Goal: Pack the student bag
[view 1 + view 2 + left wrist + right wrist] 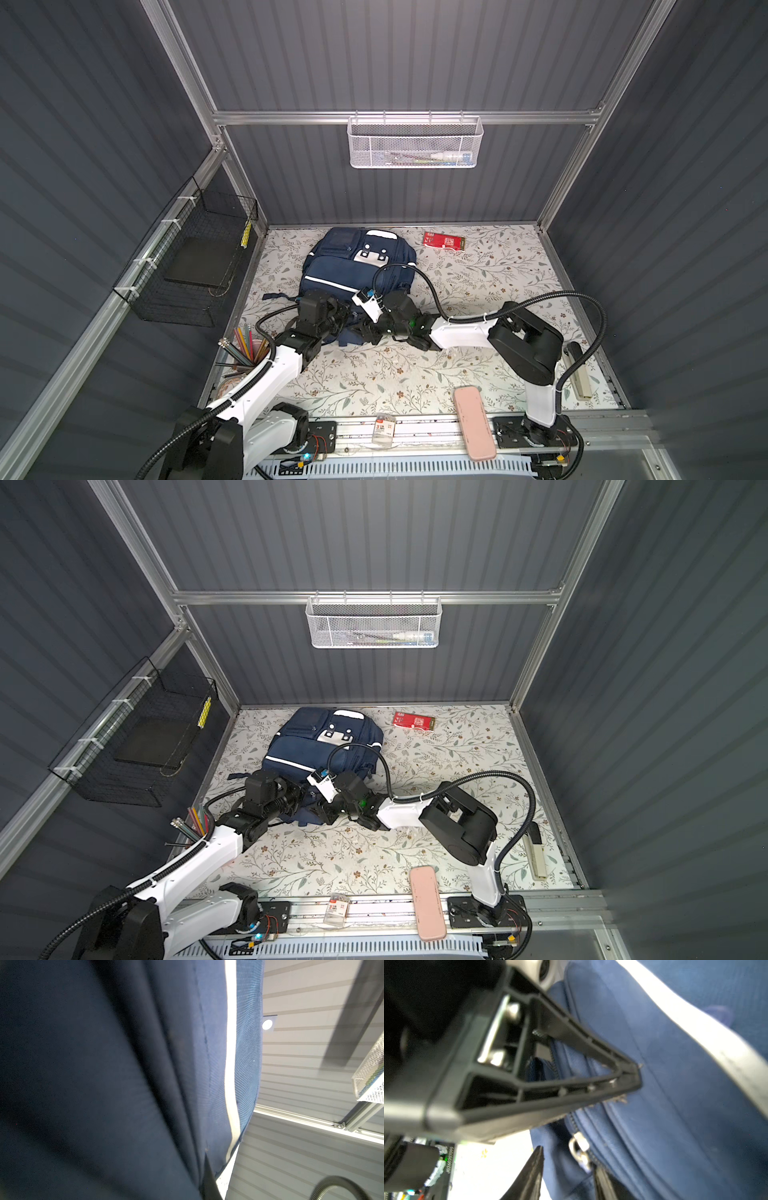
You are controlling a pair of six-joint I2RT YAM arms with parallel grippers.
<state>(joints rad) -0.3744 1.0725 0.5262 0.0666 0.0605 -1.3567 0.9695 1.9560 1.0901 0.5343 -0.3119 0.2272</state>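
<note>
On floral-print bench [478, 291], big navy-blue fabric student bag [332, 266] w/ white stripes lies flat at back-left, front face up, as both top views show. Long pink oblong case [473, 422] sits at front edge, well apart from bag. Flat red packet [443, 241] lies near back wall, just right of bag. Both arms meet at bag's near end. Left fingers [636, 1076] fully closed, tips against navy fabric; can't tell if cloth is pinched. Right fingers [538, 1155] part-open, small metal zip pull [579, 1147] btwn tips.
</note>
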